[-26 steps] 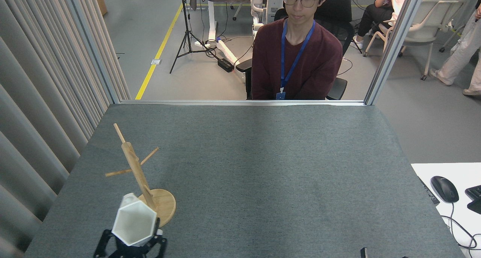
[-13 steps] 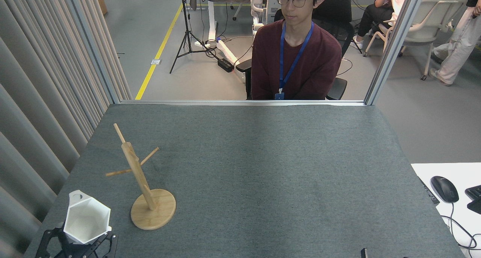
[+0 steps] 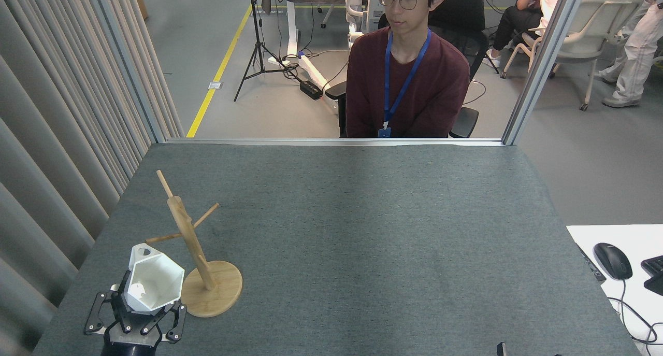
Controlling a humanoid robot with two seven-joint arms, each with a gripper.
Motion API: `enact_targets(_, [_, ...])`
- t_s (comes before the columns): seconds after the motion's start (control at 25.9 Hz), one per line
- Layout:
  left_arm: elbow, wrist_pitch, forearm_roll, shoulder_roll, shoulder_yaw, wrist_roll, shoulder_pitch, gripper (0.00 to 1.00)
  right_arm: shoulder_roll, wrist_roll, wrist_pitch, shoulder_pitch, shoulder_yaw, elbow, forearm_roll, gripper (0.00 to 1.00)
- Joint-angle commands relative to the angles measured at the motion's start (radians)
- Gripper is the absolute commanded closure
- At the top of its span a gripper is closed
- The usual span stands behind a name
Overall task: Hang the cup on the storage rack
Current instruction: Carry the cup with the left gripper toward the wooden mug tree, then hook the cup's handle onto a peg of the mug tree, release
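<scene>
While the left gripper [image 3: 135, 319] rises from the near left corner of the grey table [image 3: 362, 231], its dark fingers [image 3: 176, 319] are closed around the lower body of the cup [image 3: 154, 282], which sits directly above them, lifted off the tabletop. The cup is tilted so that its hexagonal mouth faces up and toward the near side, showing the white interior, and its small ring handle points up and away from the gripper at the cup's far top edge. Just to the right of the gripper stands the storage rack [image 3: 194, 247], its round base resting on the table, touching or almost touching the cup's right side as seen from here; I cannot tell whether they meet. The post leans up and away above the cup, and one thin peg reaches out leftward just above the ring handle, with a small gap between them. One other peg points up and to the right, clear of the cup. Far across the table from the gripper sits a person [image 3: 406, 81] in a maroon top. Well off to the right lies a computer mouse [image 3: 612, 260] on a white surface. The right gripper is out of sight.
</scene>
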Motion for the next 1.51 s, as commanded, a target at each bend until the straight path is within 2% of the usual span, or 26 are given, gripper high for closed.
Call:
enact_targets(0.0, [0.014, 0.002, 0.003, -0.003, 0.043, -0.001, -0.005, 0.58, 0.0, 0.0, 0.001, -0.002, 0.0, 0.0, 0.0, 0.0])
enact_targets(0.15, [0.041, 0.002, 0.005, -0.003, 0.06, -0.001, -0.024, 0.55, 0.0, 0.0, 0.001, -0.004, 0.002, 0.0, 0.001, 0.0])
enact_targets(0.5, [0.049, -0.011, -0.014, 0.005, 0.069, -0.001, -0.064, 0.57, 0.001, 0.0, 0.001, -0.004, 0.002, 0.0, 0.0, 0.0])
enact_targets(1.08, [0.06, -0.009, -0.172, -0.026, 0.043, 0.005, -0.111, 0.55, 0.014, -0.002, 0.001, -0.004, 0.003, 0.0, 0.0, 0.0])
enact_targets(1.12, [0.063, -0.009, -0.181, -0.029, 0.043, 0.005, -0.111, 0.52, 0.014, -0.002, 0.001, -0.004, 0.003, 0.0, 0.0, 0.0])
enact_targets(1.24, [0.069, -0.006, -0.195, -0.035, 0.042, 0.011, -0.111, 0.36, 0.026, -0.003, 0.001, -0.004, 0.003, 0.0, 0.0, 0.0])
enact_targets(1.31, [0.076, 0.0, -0.192, -0.035, 0.042, 0.018, -0.113, 0.0, 0.027, -0.003, 0.001, -0.004, 0.003, 0.0, 0.0, 0.01])
enact_targets(1.47, [0.08, -0.004, -0.193, -0.034, 0.042, 0.03, -0.11, 0.0, 0.038, -0.005, -0.001, -0.004, 0.005, 0.0, 0.0, 0.0])
